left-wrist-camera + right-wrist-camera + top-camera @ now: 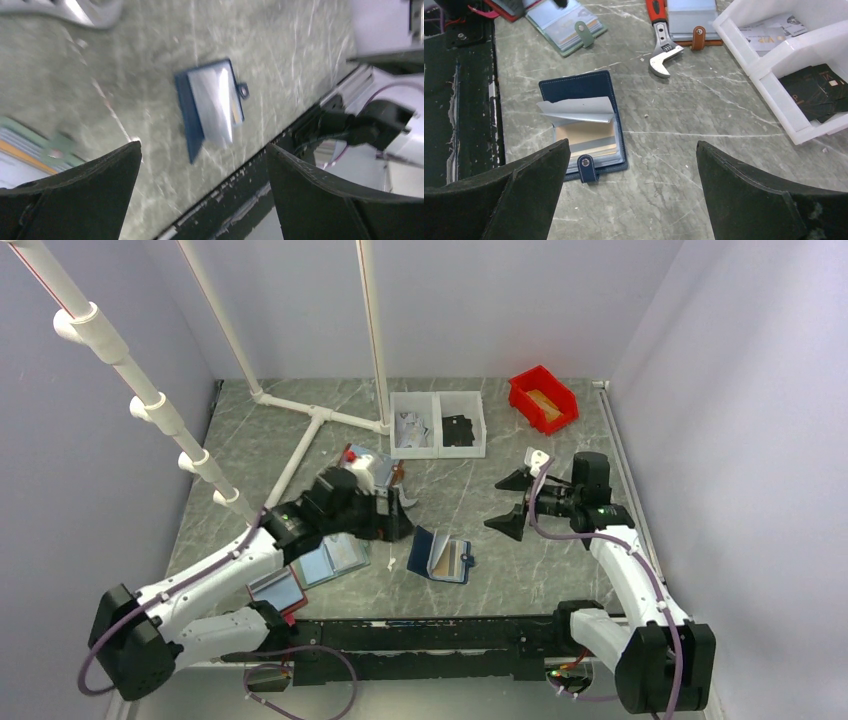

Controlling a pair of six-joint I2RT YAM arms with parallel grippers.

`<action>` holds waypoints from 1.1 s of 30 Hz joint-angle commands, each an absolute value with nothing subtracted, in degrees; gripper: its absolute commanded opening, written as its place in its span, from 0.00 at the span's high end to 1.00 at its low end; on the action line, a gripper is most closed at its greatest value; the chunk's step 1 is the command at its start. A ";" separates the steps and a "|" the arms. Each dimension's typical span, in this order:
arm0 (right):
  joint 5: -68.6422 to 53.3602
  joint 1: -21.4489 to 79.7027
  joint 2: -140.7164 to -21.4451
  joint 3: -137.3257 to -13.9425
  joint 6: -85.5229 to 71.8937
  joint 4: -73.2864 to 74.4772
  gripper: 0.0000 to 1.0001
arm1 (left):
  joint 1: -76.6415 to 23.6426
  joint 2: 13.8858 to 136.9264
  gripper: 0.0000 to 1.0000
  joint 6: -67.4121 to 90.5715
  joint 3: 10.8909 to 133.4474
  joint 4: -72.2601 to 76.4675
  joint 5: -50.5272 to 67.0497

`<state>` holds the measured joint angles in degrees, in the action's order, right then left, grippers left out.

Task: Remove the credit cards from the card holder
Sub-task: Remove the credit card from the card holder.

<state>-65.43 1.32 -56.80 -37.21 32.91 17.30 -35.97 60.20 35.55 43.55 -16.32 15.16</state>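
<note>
The navy card holder (441, 555) lies open on the marble table near the front edge, strap tab (587, 167) toward my right gripper. A silvery plastic sleeve (579, 110) stands half lifted over its inner pockets. A tan credit card (585, 134) shows inside a pocket; no black card shows in the holder. My left gripper (403, 517) hovers just left of the holder, open and empty, and its blurred wrist view shows the holder (212, 107) ahead. My right gripper (502, 502) hangs open and empty to the holder's right, above bare table (633, 144).
A green-edged holder (335, 560) and a red-edged holder (278, 590) lie under my left arm. A red-handled wrench (661, 45) and a brown-tabbed holder (691, 22) lie farther back. A white two-part bin (438, 445) holds black cards (821, 92). A red bin (543, 398) sits at back right.
</note>
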 commanded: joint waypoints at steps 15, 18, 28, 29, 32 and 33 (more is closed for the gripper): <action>-63.02 4.59 -58.59 -40.34 37.00 19.34 0.01 | -74.62 97.45 0.00 57.38 77.44 -53.92 -38.89; -63.34 4.67 -58.76 -40.43 36.99 19.38 0.01 | -75.75 101.58 0.01 57.39 79.90 -54.61 -39.45; -63.41 5.36 -59.84 -41.46 38.15 21.26 0.01 | -75.94 105.11 0.04 55.63 77.76 -47.20 -38.58; -63.41 5.43 -59.90 -41.48 38.15 21.35 0.01 | -75.87 105.07 0.06 55.63 77.36 -46.61 -38.28; -63.40 5.57 -59.77 -41.48 38.22 21.44 0.01 | -75.11 103.98 0.10 56.02 74.62 -43.64 -36.73; -63.44 5.55 -59.70 -41.48 38.18 21.45 0.01 | -74.48 103.38 0.12 56.07 73.04 -41.99 -35.57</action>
